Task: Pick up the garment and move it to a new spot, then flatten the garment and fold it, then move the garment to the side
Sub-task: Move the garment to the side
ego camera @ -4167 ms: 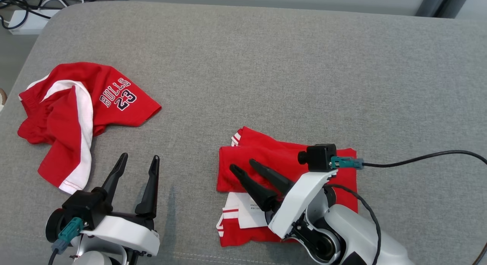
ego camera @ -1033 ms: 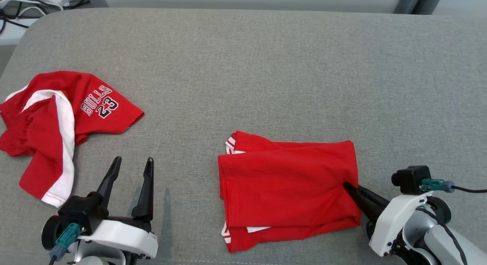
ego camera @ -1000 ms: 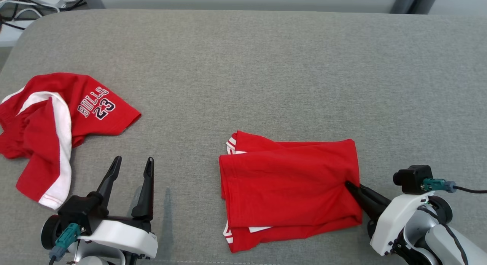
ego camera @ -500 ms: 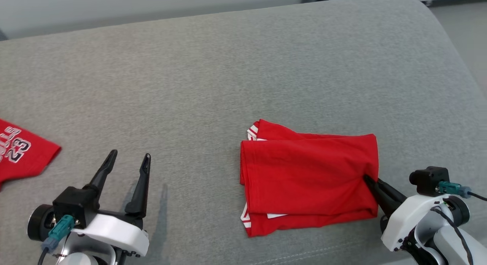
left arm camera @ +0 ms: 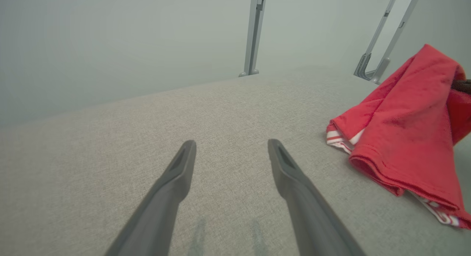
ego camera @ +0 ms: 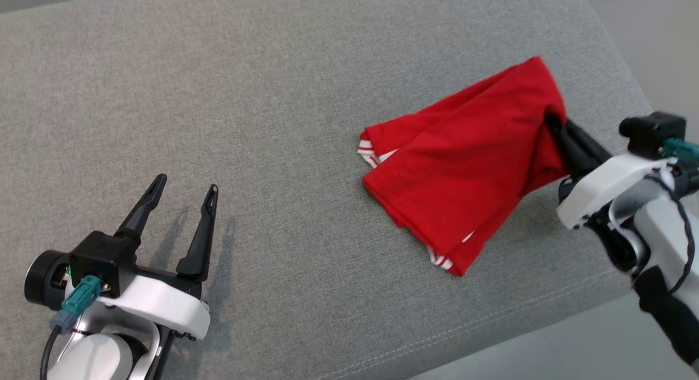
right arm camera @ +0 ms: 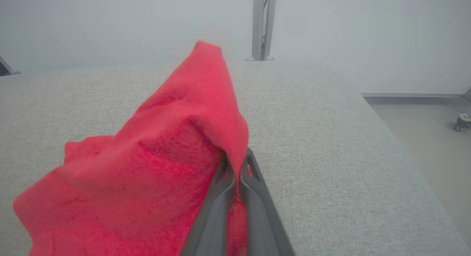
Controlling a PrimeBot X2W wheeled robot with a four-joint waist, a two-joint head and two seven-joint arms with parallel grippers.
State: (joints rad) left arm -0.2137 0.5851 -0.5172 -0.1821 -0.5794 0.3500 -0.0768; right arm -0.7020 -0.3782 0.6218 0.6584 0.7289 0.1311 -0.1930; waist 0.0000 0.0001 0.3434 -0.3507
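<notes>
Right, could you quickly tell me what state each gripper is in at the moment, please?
Left gripper: open, holding nothing.
Right gripper: shut on one edge of the folded red garment, with that edge raised.

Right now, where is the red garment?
Head view, right side: red garment pinched in the right claw, partly raised off the grey cushion near its right edge.

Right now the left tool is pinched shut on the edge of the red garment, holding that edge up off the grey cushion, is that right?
No. It is the right tool, not the left, that is pinched shut on the edge of the red garment, holding that edge up off the grey cushion. The left tool stands open and empty. The head view shows both.
</notes>
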